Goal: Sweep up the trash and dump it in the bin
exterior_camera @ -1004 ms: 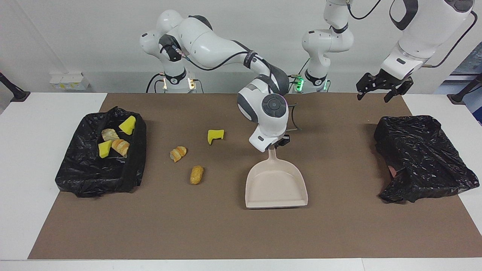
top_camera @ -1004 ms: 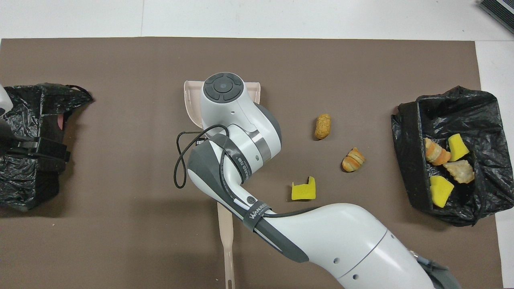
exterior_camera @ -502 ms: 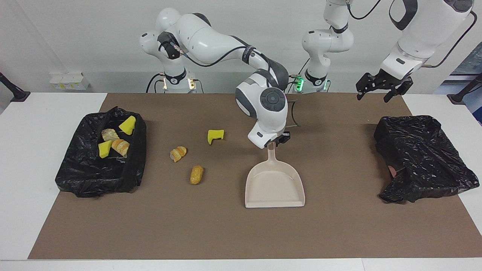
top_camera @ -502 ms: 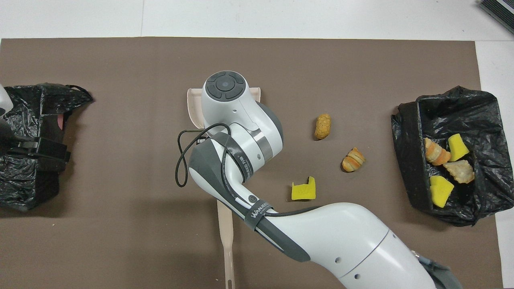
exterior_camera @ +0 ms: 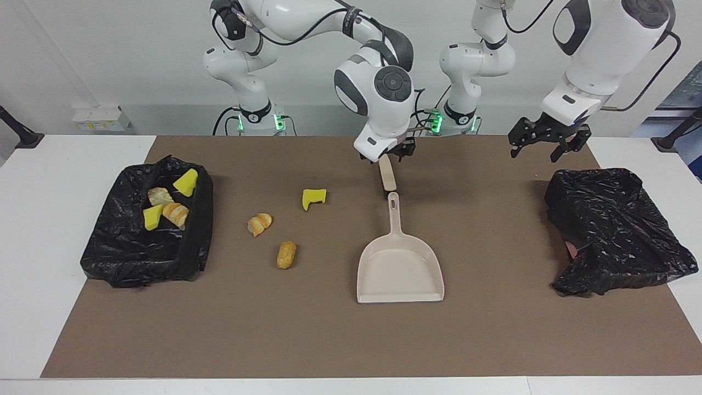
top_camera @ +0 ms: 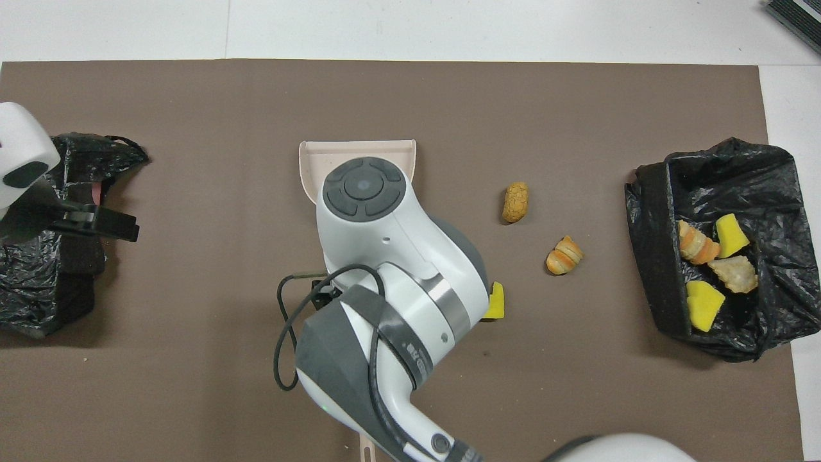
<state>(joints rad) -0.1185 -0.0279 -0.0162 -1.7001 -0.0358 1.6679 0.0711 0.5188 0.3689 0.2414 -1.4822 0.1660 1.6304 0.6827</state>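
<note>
Three bits of trash lie on the brown mat: a yellow sponge chunk (exterior_camera: 313,198) (top_camera: 495,301), a bread piece (exterior_camera: 259,223) (top_camera: 564,255) and a brown lump (exterior_camera: 286,254) (top_camera: 516,201). Several more lie in the black-lined bin (exterior_camera: 186,258) (top_camera: 648,256) at the right arm's end. The beige dustpan (exterior_camera: 400,269) (top_camera: 357,149) lies flat mid-table, its handle free. My right gripper (exterior_camera: 394,156) is open and empty, raised over the beige brush handle (exterior_camera: 388,176), which lies nearer to the robots than the dustpan. My left gripper (exterior_camera: 543,144) (top_camera: 109,226) waits open by the other bin.
A second black-bagged bin (exterior_camera: 609,219) (top_camera: 38,301) stands at the left arm's end. The brown mat (exterior_camera: 329,340) covers most of the white table. My right arm hides the dustpan's handle in the overhead view.
My right gripper has let go of the dustpan's handle, risen and drawn back toward the robots. The dustpan stays flat on the mat. The left gripper has shifted slightly.
</note>
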